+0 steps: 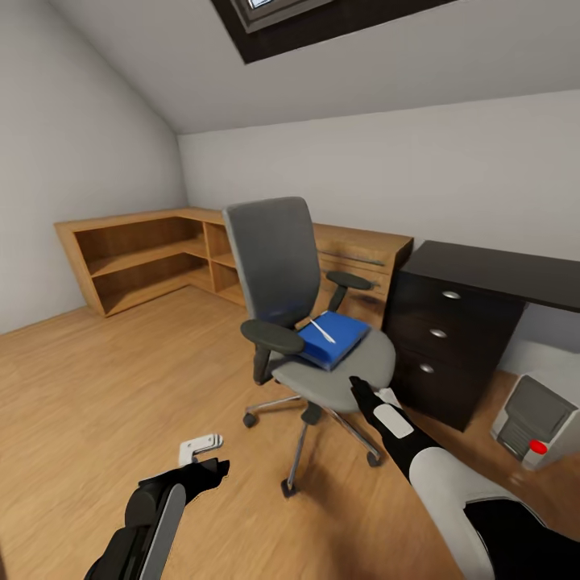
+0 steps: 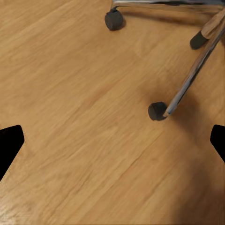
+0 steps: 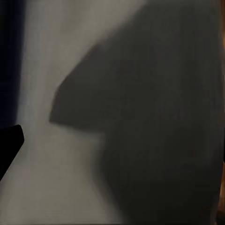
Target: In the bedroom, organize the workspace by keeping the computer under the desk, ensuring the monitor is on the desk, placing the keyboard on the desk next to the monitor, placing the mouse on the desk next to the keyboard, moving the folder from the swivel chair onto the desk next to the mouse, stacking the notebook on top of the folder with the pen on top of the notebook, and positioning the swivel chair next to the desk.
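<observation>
The swivel chair [image 1: 310, 322] stands mid-room on the wood floor, left of the desk [image 1: 491, 270]. On its grey seat lies the blue folder [image 1: 338, 342] with the white pen [image 1: 324, 329] on top. The notebook is hidden. My right gripper [image 1: 362, 393] hovers open at the seat's front edge, short of the folder; in its wrist view [image 3: 112, 145] the grey seat is very close. Over the floor left of the chair base, my left gripper [image 1: 211, 467] is open and empty [image 2: 112, 145], with a chair caster [image 2: 157, 111] ahead. The computer [image 1: 536, 419] sits on the floor under the desk. Monitor, keyboard and mouse are out of view.
A dark drawer unit [image 1: 439, 338] with silver knobs holds up the desk's left end, close to the chair. A low wooden shelf unit [image 1: 145, 258] and a wooden chest [image 1: 366, 250] line the back walls. Open wood floor spreads to the left.
</observation>
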Robot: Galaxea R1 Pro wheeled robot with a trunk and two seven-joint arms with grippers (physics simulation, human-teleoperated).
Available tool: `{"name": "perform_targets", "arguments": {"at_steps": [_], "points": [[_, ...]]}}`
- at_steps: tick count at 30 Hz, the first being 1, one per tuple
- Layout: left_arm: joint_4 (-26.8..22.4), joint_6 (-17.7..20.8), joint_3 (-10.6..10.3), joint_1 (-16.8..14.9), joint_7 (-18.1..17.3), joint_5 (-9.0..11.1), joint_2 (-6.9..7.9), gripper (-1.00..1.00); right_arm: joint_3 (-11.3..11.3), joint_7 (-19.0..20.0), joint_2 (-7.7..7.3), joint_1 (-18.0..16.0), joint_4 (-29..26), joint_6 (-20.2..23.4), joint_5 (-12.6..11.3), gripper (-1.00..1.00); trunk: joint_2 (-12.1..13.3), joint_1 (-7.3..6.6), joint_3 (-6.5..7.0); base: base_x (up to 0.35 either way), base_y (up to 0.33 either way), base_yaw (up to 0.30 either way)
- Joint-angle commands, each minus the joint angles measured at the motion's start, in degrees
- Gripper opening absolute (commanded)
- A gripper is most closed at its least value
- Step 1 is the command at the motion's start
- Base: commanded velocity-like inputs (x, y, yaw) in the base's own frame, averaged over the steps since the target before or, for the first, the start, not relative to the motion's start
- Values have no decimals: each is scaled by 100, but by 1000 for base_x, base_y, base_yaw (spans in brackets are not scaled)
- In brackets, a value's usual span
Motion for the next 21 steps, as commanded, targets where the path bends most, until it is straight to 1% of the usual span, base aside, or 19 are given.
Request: {"name": "perform_targets", "arguments": {"at_steps": [1,6,8,9,10,21], "points": [[-3,20,5,-4,42,60,-4,100,116,-48,-2,3,86,-12,-131,100,0,4,-7,302,146,90],[-2,20,5,-4,42,60,-6,100,116,-41,-2,3,80,-13,-126,100,0,4,-7,305,40,144],[1,20,5,-4,43,60,-5,100,116,64,-2,3,78,-13,-123,100,0,4,-7,178,6,29],[49,20,0,-4,43,60,-9,100,120,186,-2,4,77,-19,-121,100,0,4,-7,26,1,4],[59,20,-1,-4,44,60,-11,100,125,203,1,4,77,-23,-117,100,0,4,-7,17,1,3],[77,20,-38,-4,44,60,-13,100,108,250,11,3,77,-25,-105,100,0,4,-7,21,9,0]]}}
